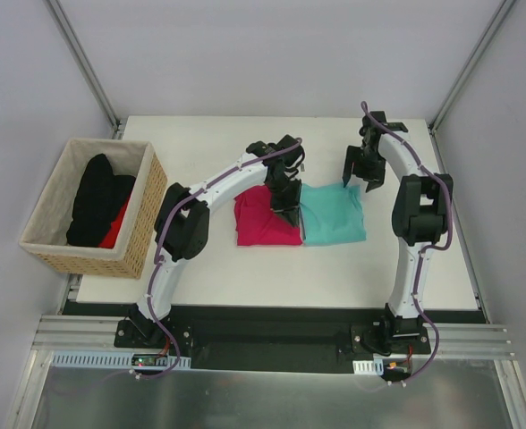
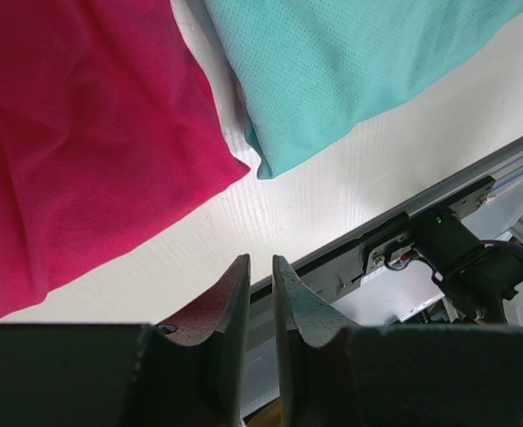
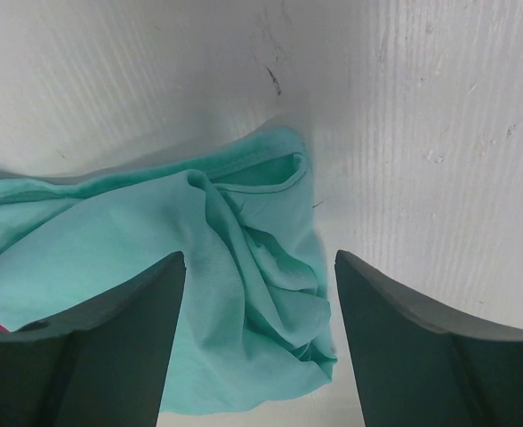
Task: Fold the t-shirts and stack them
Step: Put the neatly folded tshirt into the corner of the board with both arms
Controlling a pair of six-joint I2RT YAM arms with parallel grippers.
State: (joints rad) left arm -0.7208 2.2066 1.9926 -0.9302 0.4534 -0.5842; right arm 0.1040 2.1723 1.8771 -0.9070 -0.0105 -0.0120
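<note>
Even, diffuse white light fills the top view. The table (image 1: 245,268) is bright without glare, and the arms throw only faint, soft shadows. The dark contents of the basket (image 1: 142,223) lose all detail. In the left wrist view the crimson-pink t-shirt (image 2: 84,151) looks smooth and the teal t-shirt (image 2: 333,71) shows a crisp mesh weave, while the fingers (image 2: 217,311) of the left gripper (image 2: 260,264) are dark and slightly soft. In the right wrist view the right gripper (image 3: 259,258) looks blurred, perhaps from nearness to the lens. The table there is light grey with visible grain, and the teal folds are gently shaded.

pink t-shirt (image 1: 263,228) partly hidden under left end effector (image 1: 288,211), teal t-shirt (image 1: 335,217) cropped in wrist views
</note>
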